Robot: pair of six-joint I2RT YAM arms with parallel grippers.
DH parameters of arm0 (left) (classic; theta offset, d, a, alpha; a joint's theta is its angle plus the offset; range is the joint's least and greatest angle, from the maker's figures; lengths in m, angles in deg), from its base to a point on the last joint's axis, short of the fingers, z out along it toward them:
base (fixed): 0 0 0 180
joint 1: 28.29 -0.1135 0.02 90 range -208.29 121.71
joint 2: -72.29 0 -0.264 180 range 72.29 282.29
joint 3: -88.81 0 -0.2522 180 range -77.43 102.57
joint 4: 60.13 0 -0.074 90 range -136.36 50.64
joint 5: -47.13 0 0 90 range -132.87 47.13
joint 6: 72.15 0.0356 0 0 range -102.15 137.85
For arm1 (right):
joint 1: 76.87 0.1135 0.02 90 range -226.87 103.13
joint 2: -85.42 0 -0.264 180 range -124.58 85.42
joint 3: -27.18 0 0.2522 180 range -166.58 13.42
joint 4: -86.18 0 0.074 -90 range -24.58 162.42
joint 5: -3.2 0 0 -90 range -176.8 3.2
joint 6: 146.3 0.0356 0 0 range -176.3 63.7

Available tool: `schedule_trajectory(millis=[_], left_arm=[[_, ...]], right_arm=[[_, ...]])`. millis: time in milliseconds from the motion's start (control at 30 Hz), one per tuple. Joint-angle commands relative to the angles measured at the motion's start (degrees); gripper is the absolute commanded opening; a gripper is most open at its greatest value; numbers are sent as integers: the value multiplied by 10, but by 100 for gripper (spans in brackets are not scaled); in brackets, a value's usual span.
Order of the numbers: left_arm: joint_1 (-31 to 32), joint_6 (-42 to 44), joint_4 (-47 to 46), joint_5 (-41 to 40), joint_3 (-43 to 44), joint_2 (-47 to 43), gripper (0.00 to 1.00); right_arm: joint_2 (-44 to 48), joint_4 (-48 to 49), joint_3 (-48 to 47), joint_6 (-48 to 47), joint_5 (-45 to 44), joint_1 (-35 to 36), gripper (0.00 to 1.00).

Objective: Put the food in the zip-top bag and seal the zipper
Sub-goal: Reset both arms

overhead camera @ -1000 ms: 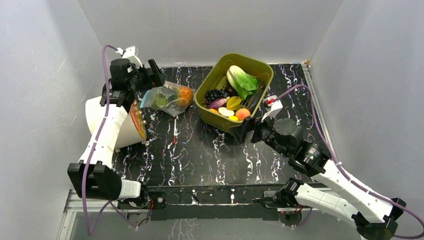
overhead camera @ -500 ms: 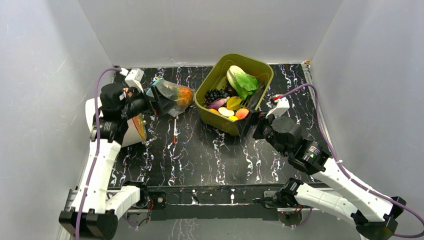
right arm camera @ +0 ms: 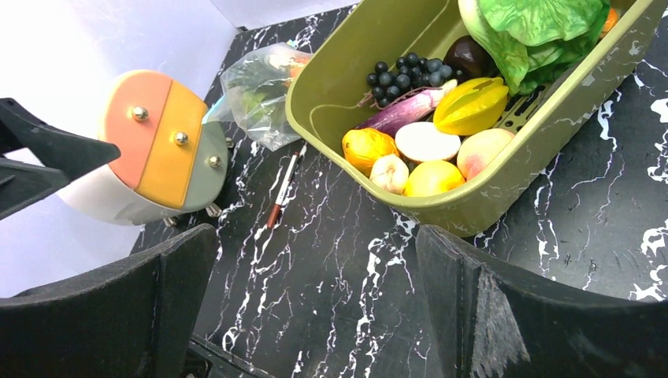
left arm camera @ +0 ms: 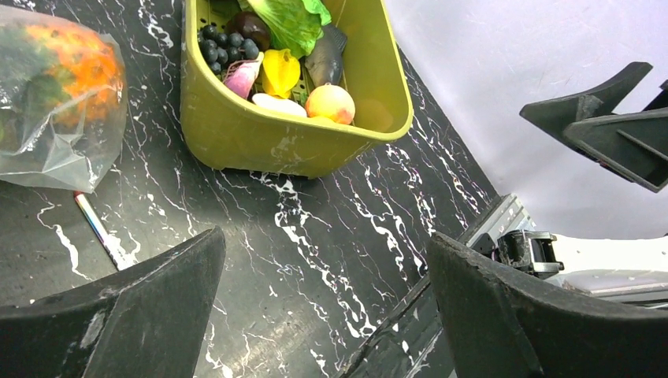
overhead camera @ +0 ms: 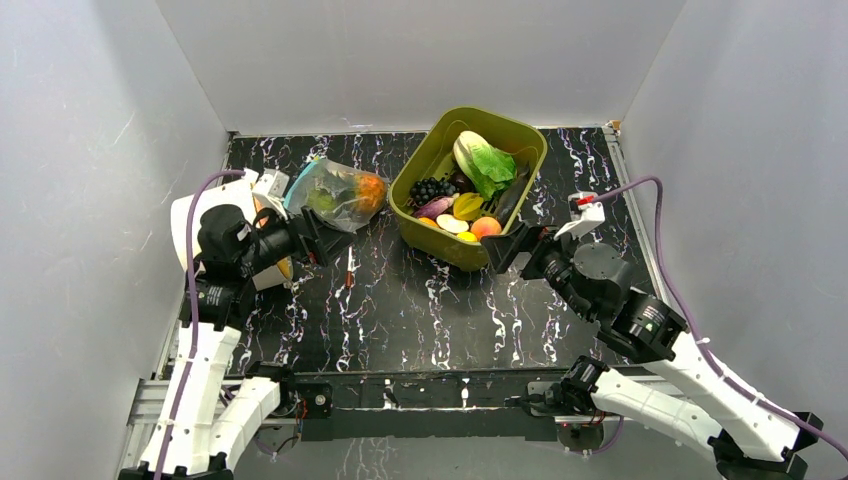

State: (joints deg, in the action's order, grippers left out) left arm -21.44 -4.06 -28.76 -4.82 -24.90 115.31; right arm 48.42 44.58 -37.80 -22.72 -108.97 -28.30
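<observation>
Since both of my pincers stand wide open and hold nothing, the next move turns on which one is nearer to what. My left pincer point(overhead camera: 318, 238) hangs off the tub's point(overhead camera: 403, 190) left side, a little nearer my bases than the tub, its jaws spread and pointing back toward the tub. From its wrist camera, the left pincer point(left arm camera: 327, 315) has the bag point(left arm camera: 55, 94) up and to the left of its gap and the tub point(left arm camera: 260, 142) straight ahead beyond the gap.

The bag point(overhead camera: 335, 195) lies on the table point(overhead camera: 420, 310) against the tub's left wall, touching it or just beside it; I cannot tell which. Its long axis runs away from the tub toward the left wall. An orange piece of food point(overhead camera: 370, 188) sits at the tub end, with something green behind it. The zipper point(overhead camera: 298, 188) seems to be the pale blue edge at the end away from the tub, which is the end closest to my left pincer. Whether it is pressed shut I cannot tell.

My right pincer point(overhead camera: 512, 250) hovers at the tub's near right corner, jaws apart, with the loose food point(right arm camera: 425, 142) in the tub just ahead of it and the bag point(right arm camera: 256, 87) beyond the tub's left wall, close beside it. A pen point(overhead camera: 350, 270) lies on the table nearer my bases than the bag.

I judge that the left arm is the one for the bag and its zipper, and the right for anything in the tub.
</observation>
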Motion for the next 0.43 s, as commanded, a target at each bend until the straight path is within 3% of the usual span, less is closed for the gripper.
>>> schedule_trajectory(millis=[0,400], left_arm=[[2,-13,-16,10,-4,1,98],[2,-8,-4,-12,13,7,98]], right_arm=[[11,30,-6,9,-4,-1,98],[-12,31,-3,10,4,-2,98]])
